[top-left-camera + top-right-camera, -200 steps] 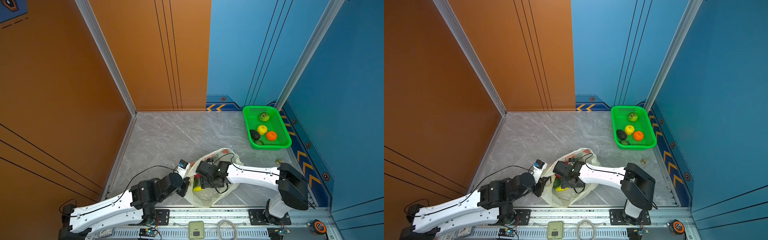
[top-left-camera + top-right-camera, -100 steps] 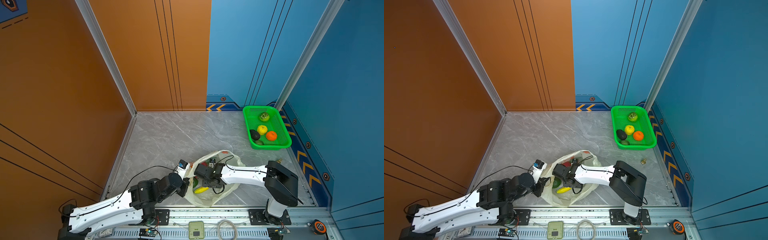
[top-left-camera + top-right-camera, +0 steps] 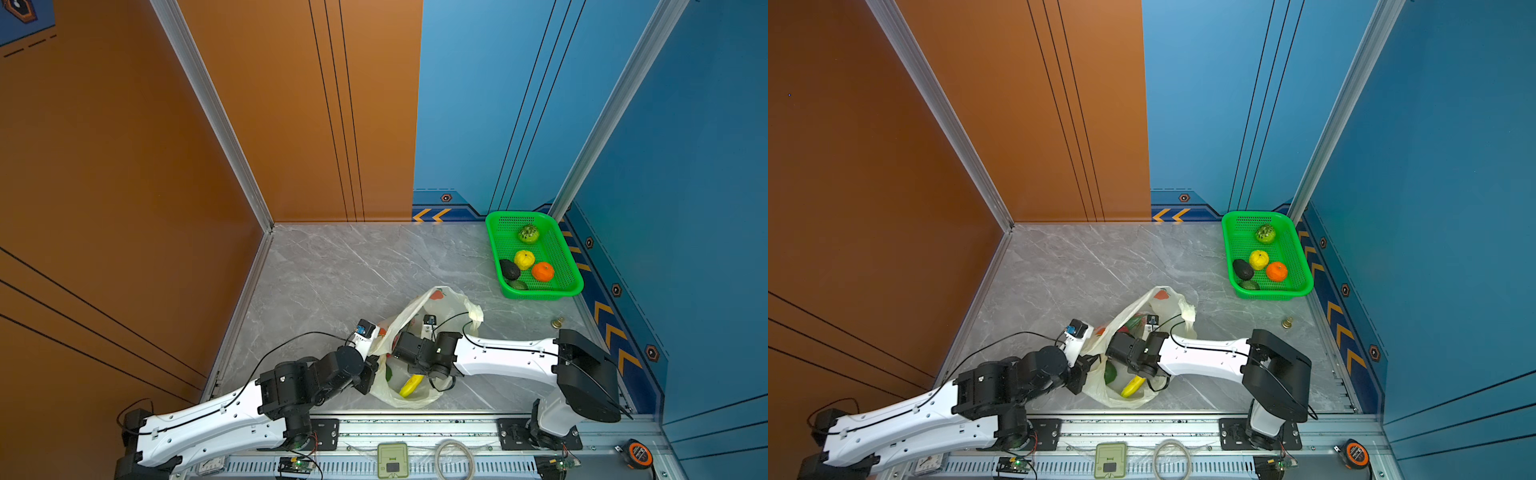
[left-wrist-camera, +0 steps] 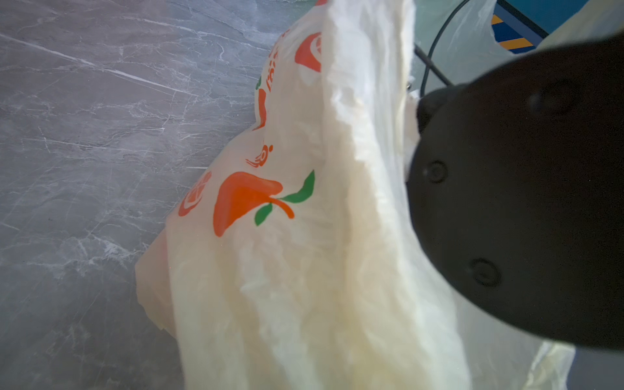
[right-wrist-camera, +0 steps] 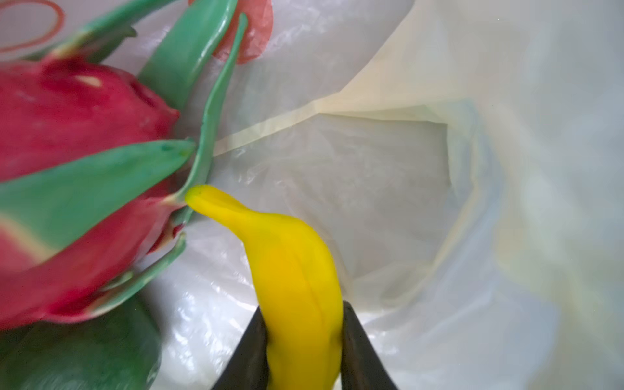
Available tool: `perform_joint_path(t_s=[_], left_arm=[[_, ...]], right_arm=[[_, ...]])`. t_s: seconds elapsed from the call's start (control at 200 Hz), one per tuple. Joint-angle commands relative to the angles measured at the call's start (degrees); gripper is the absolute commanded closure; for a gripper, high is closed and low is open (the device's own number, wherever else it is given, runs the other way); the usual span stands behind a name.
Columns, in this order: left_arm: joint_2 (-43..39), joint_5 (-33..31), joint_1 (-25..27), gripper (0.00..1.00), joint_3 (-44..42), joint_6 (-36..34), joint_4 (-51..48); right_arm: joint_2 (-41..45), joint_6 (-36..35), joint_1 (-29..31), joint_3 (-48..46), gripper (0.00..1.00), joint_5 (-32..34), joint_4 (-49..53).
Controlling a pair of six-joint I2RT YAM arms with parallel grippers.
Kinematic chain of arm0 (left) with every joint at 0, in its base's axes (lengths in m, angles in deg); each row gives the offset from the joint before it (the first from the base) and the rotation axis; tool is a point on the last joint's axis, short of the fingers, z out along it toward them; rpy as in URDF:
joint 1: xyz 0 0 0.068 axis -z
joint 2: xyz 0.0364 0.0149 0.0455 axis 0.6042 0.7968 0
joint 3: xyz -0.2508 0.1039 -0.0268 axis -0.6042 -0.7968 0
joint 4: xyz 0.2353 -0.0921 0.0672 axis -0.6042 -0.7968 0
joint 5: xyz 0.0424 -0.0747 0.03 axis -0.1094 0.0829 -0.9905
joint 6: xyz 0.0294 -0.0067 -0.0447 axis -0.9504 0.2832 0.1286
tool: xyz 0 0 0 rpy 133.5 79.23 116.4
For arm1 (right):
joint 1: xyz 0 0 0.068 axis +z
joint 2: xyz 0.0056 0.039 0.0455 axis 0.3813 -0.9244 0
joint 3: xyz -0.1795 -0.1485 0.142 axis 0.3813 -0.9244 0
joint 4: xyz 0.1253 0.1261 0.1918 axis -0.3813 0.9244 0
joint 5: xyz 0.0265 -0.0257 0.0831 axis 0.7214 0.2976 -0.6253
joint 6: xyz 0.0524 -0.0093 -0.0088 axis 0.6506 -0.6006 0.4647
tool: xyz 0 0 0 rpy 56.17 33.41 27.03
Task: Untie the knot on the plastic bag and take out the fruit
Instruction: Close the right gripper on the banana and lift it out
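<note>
The banana (image 5: pixel 297 270) sits between the two dark fingers (image 5: pixel 246 354) of the right end effector (image 5: pixel 302 307). They pinch it from both sides around its middle, and its stem end bends off to the left. Just beyond that stem, to one side of the end effector, lies the dragon fruit (image 5: pixel 67 135), with one green scale touching the banana's tip. A green fruit (image 5: pixel 67 354) lies close under it. All three lie inside the plastic bag (image 3: pixel 453 303), whose mouth gapes open around the right wrist.

The right arm (image 3: pixel 507 353) runs low and almost level from its base toward the middle, with its wrist tipped down into the bag.

The left end effector (image 3: pixel 1086 368) is pressed together at the bag's near-left rim, pinching the film. In its wrist view the printed plastic hangs right against one black finger (image 4: pixel 523 202). The left arm (image 3: pixel 926 415) stretches up from the lower left, elbow bent, with its wrist just beside the bag.

Well beyond the right end effector, in the worktop's (image 3: pixel 332 282) far corner, the green basket (image 3: pixel 540 296) holds five more fruits.
</note>
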Motion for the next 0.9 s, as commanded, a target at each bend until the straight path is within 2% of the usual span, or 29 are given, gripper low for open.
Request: perform_joint_path(t_s=[0.0,0.17,0.471,0.891], left_arm=[[0.02,-0.38,0.75,1.0,0.24,-0.72,0.75],[-0.2,-1.28,0.74,1.0,0.46,-0.63,0.75],[-0.47,-1.9,0.85,1.0,0.56,-0.48,0.73],[-0.21,-3.05,0.97,1.0,1.06,-0.87,0.78]], right_arm=[[4.26,1.0,1.67,0.38,0.77,6.2,2.75],[8.8,0.72,4.07,2.19,0.78,12.23,7.23],[14.58,-3.11,7.37,6.7,0.79,19.13,13.15],[19.17,-7.5,8.93,17.36,0.79,22.41,21.84]])
